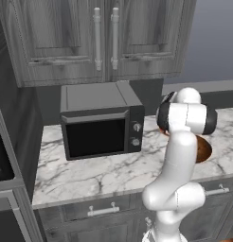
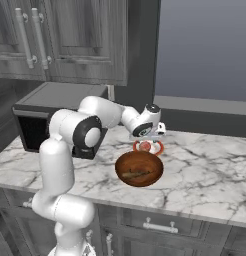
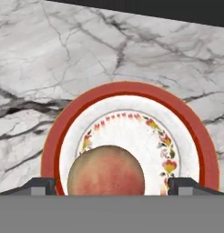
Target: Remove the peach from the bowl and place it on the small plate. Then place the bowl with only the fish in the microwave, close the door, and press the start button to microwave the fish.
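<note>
The peach [image 3: 106,171] rests on the small plate [image 3: 132,93], a white dish with a red rim and a floral ring. My gripper [image 3: 111,186] hangs just above the peach, open: the fingertips [image 3: 41,185] stand well apart from the fruit on both sides. From the right base view, the gripper [image 2: 149,138] hovers over the peach [image 2: 145,147] and the plate [image 2: 158,148]. Just in front of the plate sits the brown bowl [image 2: 139,169] holding the fish [image 2: 133,174]. A sliver of the bowl [image 1: 204,149] peeks out behind my arm.
The microwave [image 1: 102,125] stands on the marble counter [image 1: 90,175] to the left, with its door shut and two knobs on its right side. Wall cabinets [image 1: 104,38] hang above it. Drawers with handles [image 2: 162,227] run under the counter edge.
</note>
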